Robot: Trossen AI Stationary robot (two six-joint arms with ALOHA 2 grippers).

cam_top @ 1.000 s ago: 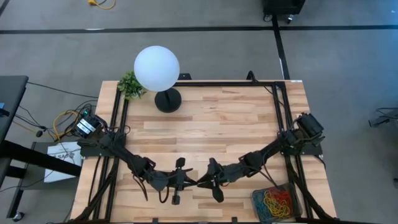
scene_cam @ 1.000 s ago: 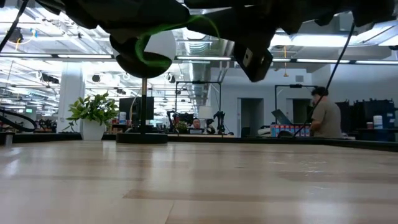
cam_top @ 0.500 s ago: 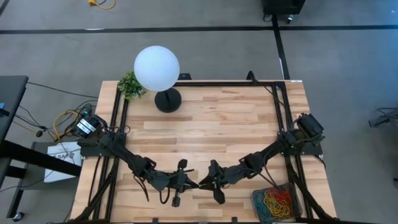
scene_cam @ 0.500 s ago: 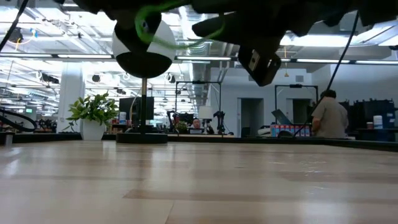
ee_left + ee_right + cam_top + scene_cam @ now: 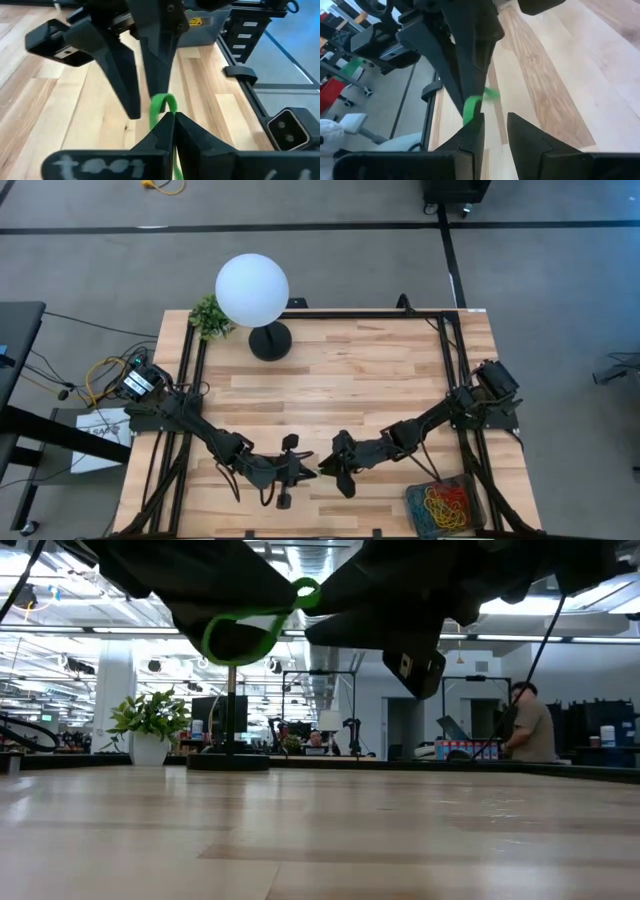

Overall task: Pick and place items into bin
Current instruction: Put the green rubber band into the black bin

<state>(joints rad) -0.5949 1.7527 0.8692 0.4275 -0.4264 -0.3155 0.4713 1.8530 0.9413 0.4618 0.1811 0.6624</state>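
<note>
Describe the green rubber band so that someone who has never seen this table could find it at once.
Start at the wooden table and go to its near edge, where the left gripper and right gripper meet tip to tip. The green rubber band hangs there in the air, pinched in the shut left gripper. The other bands lie in the bin at the corner.

one green band [image 5: 245, 625], one bin [image 5: 440, 506], one lamp [image 5: 254, 295]

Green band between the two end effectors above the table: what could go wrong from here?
1. The left end effector pinches only a short bit of the green band, so it may slip free.
2. The right end effector has its fingers apart beside the band; closing could miss it.
3. The bin sits off near the right corner, so a drop lands on bare table.
</note>
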